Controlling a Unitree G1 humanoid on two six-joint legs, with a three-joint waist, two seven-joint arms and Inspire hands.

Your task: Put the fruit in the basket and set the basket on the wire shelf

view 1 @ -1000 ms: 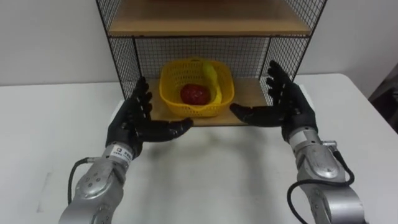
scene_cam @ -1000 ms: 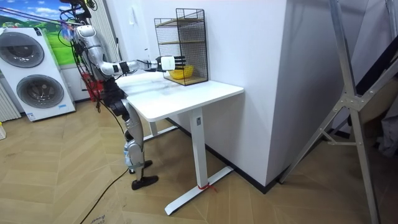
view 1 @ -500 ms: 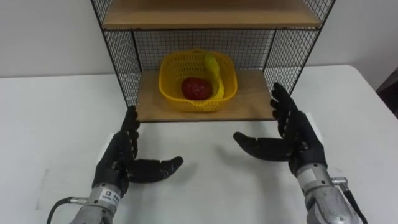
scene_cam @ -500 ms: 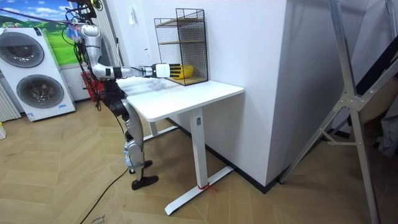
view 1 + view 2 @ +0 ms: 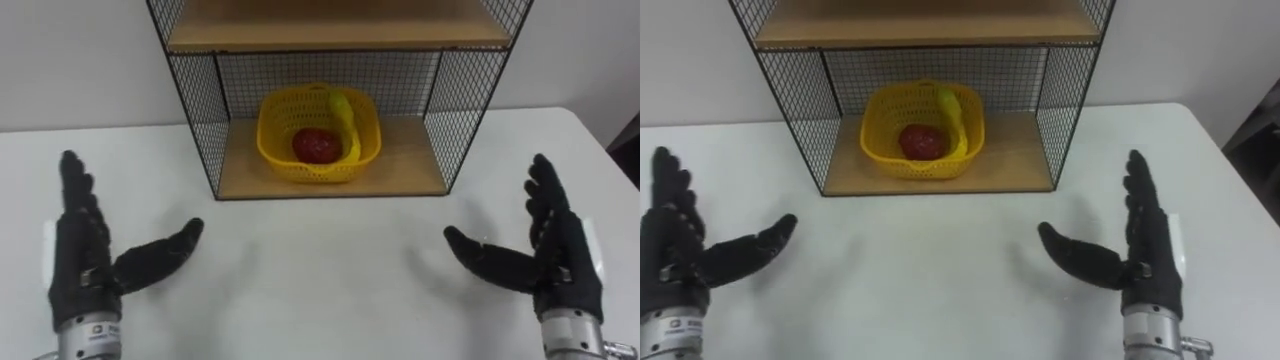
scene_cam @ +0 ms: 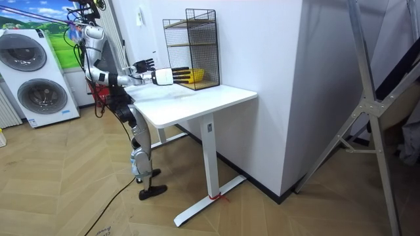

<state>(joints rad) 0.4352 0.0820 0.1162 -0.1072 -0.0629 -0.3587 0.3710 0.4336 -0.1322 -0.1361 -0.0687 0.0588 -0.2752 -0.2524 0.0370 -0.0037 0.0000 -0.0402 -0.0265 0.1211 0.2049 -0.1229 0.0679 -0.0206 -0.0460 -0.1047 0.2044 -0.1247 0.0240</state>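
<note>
While the basket [image 5: 318, 138] with a red fruit [image 5: 316, 146] and banana [image 5: 347, 118] sits on the shelf's [image 5: 402, 166] bottom board, the left hand [image 5: 84, 262] and right hand [image 5: 563, 262] hover spread wide and empty over the table in [image 5: 320, 265] front of the shelf.

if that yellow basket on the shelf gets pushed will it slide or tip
Probably slides: the basket sits flat and wide on the smooth wooden board. Its lattice walls look light and may flex. The red fruit inside could roll slightly.
</note>
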